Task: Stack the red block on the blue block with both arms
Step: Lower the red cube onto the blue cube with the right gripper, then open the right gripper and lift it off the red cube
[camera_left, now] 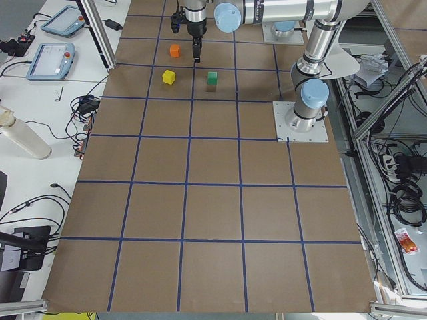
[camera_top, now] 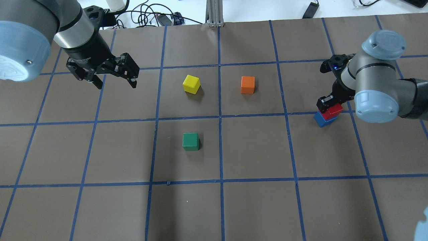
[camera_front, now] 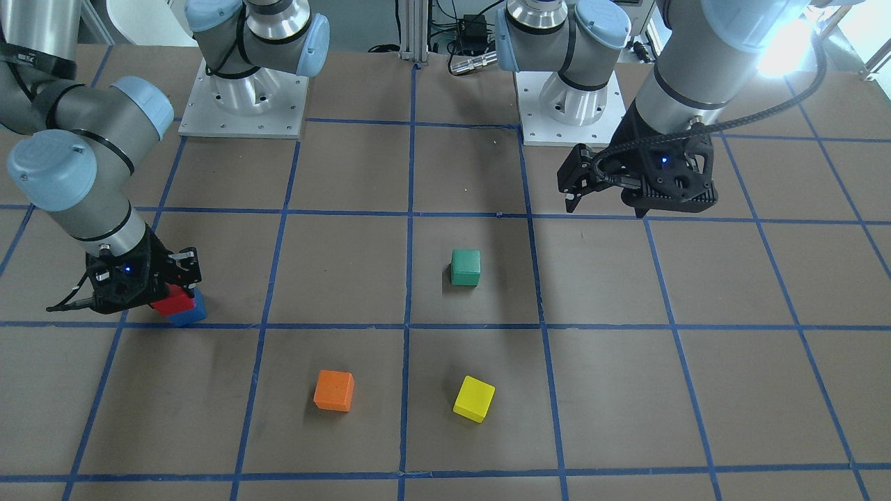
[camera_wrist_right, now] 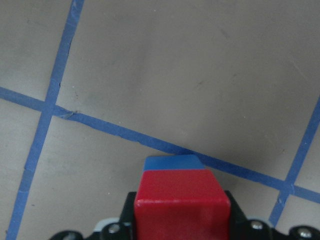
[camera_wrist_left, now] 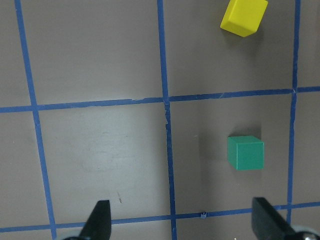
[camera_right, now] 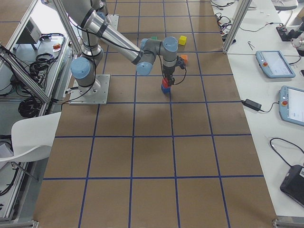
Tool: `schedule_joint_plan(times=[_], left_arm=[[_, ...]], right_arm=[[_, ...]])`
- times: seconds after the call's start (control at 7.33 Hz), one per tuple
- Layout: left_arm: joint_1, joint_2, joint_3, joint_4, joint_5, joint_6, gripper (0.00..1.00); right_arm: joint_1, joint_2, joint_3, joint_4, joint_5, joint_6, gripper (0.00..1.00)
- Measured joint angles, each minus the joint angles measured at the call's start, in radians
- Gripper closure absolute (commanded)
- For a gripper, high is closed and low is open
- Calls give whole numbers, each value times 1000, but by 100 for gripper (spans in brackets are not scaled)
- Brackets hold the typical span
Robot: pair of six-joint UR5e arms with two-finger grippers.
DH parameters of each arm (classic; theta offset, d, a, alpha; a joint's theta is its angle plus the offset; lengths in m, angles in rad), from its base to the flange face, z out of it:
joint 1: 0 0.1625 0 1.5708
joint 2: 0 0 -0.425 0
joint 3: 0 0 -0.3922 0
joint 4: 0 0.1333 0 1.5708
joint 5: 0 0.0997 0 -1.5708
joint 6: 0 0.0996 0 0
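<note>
Inside the right claw [camera_front: 177,284], clamped tight, sits the red block [camera_front: 172,303], resting on the blue block [camera_front: 190,315] directly beneath; left claw [camera_top: 116,83] hangs spread apart, empty.

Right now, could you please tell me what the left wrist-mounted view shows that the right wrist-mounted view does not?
Only the left wrist-mounted view shows the green block and the yellow block, lying apart on the table, and the left gripper, open and empty. Only the right wrist-mounted view shows the red block sitting on the blue block, with the right gripper closed on the red one. Both show the brown table crossed by blue tape lines.
</note>
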Motion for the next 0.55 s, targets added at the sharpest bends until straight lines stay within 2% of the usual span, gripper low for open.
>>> schedule_joint_plan(times=[0.14,0.55], left_arm=[[0,-2,1,0,0,0,0],[0,-2,-2,0,-1,-2,0]], right_arm=[[0,1,0,0,2,-1,0],[0,-2,-3,3,-14,-5,0]])
